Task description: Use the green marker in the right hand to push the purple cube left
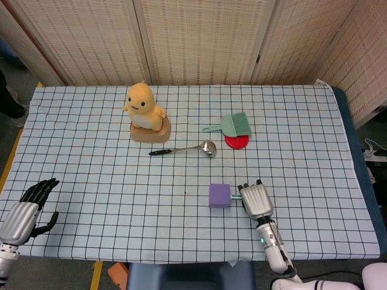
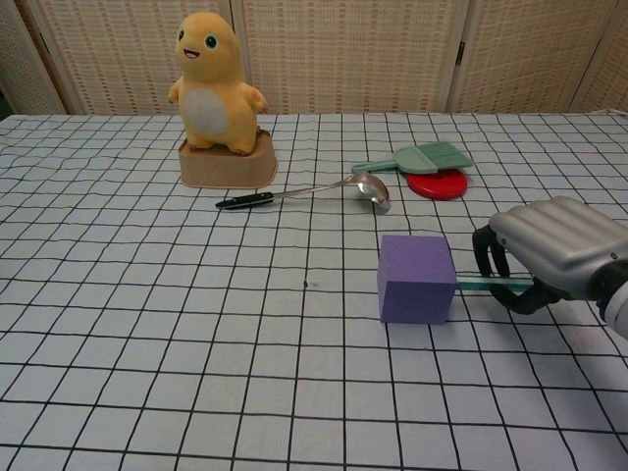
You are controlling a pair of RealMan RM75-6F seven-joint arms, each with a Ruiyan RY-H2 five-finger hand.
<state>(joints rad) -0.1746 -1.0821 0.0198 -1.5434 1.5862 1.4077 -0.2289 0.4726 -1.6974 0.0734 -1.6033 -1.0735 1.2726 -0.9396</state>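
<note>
Right hand [image 2: 554, 253] low over the checked cloth [image 1: 91, 151] at the front right, knuckles up, fingers curled around a green marker [image 2: 491, 286]. Marker lying level, pointing left, tip touching the right face of the purple cube [image 2: 416, 279]. Cube resting on the cloth just left of the hand, near the front middle of the table. Left hand [image 1: 27, 208] at the front left corner, fingers apart, holding nothing; seen only from the head view, wrist cut off by the frame edge. Farther back: yellow plush toy [image 1: 145, 109] seated in a tan holder [image 1: 150, 132]; ladle [image 1: 184, 149] lying flat; green hand brush [image 1: 233, 125] partly covering a red lid [image 1: 237, 142]. Marker partly hidden inside the fist.
</note>
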